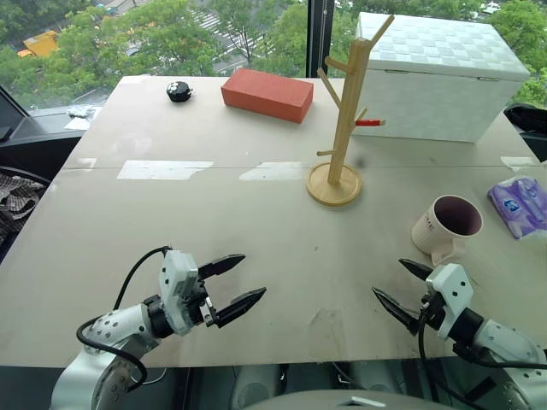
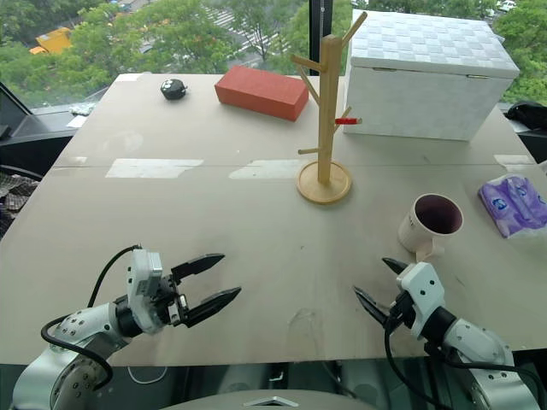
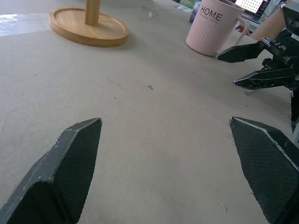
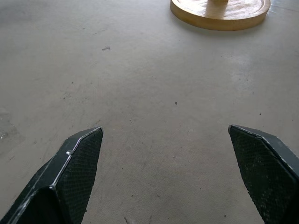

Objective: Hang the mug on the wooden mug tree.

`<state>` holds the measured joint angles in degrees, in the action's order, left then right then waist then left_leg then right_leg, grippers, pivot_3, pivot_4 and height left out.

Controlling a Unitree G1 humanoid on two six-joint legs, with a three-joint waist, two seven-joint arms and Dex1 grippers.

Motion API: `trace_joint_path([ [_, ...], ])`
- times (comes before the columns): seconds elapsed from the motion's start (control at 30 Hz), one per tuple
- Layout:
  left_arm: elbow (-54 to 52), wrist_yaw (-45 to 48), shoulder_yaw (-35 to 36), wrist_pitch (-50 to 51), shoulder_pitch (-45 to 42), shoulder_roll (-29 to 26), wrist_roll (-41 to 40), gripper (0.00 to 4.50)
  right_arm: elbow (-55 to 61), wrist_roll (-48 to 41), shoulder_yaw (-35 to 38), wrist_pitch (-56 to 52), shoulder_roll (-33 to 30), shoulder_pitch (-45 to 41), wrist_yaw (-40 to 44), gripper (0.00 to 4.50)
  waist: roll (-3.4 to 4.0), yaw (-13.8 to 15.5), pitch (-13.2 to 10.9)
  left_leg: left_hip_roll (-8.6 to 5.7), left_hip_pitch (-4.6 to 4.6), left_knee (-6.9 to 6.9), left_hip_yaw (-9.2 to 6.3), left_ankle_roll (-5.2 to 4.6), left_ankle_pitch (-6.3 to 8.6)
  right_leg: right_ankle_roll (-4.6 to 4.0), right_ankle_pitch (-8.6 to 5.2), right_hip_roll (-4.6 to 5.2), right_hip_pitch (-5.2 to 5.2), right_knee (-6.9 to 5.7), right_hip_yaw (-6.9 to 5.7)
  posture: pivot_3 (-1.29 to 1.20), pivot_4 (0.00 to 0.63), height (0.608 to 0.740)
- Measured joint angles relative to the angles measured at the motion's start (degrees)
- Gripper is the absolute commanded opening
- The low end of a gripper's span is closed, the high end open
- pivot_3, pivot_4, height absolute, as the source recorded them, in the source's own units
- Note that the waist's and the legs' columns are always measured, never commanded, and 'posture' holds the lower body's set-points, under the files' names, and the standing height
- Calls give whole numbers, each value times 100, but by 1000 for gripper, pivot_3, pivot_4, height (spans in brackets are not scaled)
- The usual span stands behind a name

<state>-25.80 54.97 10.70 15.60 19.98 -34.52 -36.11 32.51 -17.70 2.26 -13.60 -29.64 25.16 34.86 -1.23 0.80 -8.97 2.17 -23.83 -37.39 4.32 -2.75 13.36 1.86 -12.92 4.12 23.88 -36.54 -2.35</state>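
Mug (image 1: 448,227) stands upright on the bench (image 1: 256,222), mouth up, near your right gripper (image 1: 402,284) and apart from the tree (image 1: 338,128); its handle faces that gripper, so you can likely take it there. Both the right and the left gripper (image 1: 232,284) hover low over the bench, fingers spread and holding nothing. Tree pegs are bare, so hanging is not yet begun.

Upper-floor test room or lab: taped board table (image 1: 171,213) against big window (image 1: 171,34), treetops and street far below.
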Motion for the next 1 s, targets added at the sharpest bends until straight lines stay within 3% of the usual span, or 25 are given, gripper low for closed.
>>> trace_joint_path([
  [0.1, 10, 15, -24, -8, -140, 62, -3, 4500, 34, 1, -8, 5, 28, -45, -28, 4356, 1, 5, -1, 0, -1, 0, -1, 0, 0, 0, 0, 0, -1, 0, -2, 0, 150, 740],
  [0.2, 207, 206, -262, -115, -1008, 153, -7, 4500, 398, -32, -13, -8, 54, -523, -119, 4356, 2, 20, 0, -1, 2, -5, -2, 3, 2, 0, 2, -6, -3, -6, -18, 0, 150, 740],
  [0.33, 273, 427, -409, -175, -1313, 165, -21, 4500, 700, -33, 71, 33, -24, -426, -132, 4356, -5, 7, 20, -1, 3, -1, 1, -13, -7, -2, 0, -10, -13, -3, -20, 0, 150, 740],
  [0.67, 1032, 1454, -1212, -19, -2965, 117, -6, 4500, 1196, 125, 226, 143, 331, 1345, -463, 4356, -5, 17, 19, -2, 4, -8, -2, -12, -5, 15, -10, -35, -14, -9, -15, 0, 150, 740],
  [0.77, 1086, 1476, -1313, 396, -3490, 107, -145, 4500, 1330, 135, 301, 211, 763, 1745, -759, 4356, -2, -9, 23, -1, 11, -8, -2, -12, -4, 14, -10, -13, -14, -15, -10, 0, 150, 740],
  [1.0, 1073, 1590, -1427, 910, -3638, 51, -249, 4500, 1440, 446, 459, 257, 1337, 2026, -1458, 4356, -1, -3, 22, 1, 0, -4, -4, -10, -4, 13, -11, -11, -4, -13, 1, 0, 150, 740],
])
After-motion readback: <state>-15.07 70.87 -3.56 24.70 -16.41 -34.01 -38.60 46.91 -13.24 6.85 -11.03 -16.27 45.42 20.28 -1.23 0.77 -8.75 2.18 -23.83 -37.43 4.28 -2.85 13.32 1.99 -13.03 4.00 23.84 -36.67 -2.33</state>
